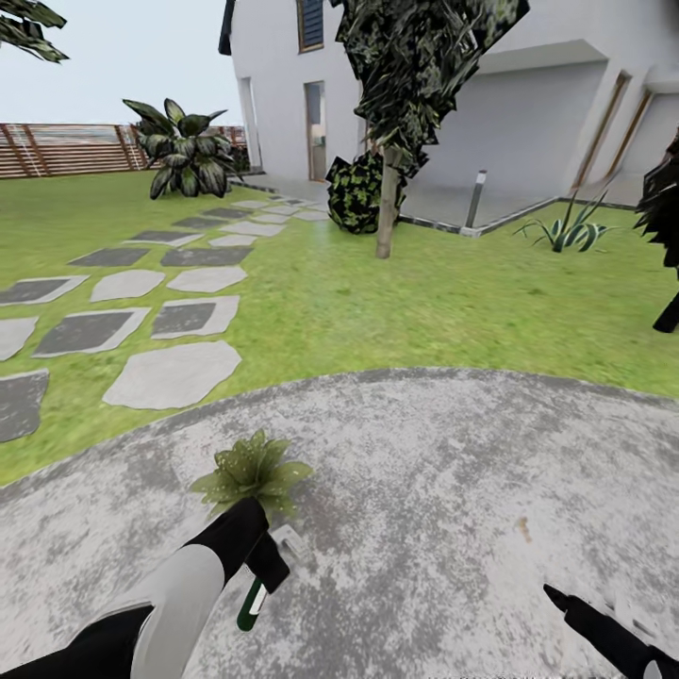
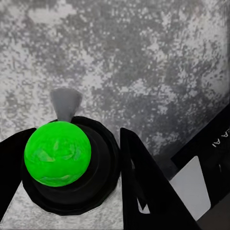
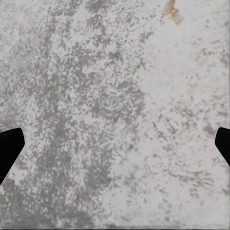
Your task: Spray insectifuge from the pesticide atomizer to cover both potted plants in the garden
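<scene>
Atomizer [image 1: 253, 602] in left pincer [image 1: 269, 556]

The left arm [image 1: 179, 594] hides the plant's [image 1: 253, 471] pot; the right arm [image 1: 613, 637] is cut off at lower right.

The head camera looks forward and down over the grey paving [image 1: 443, 471]; both wrist cameras stare closely down at that same paving.
</scene>
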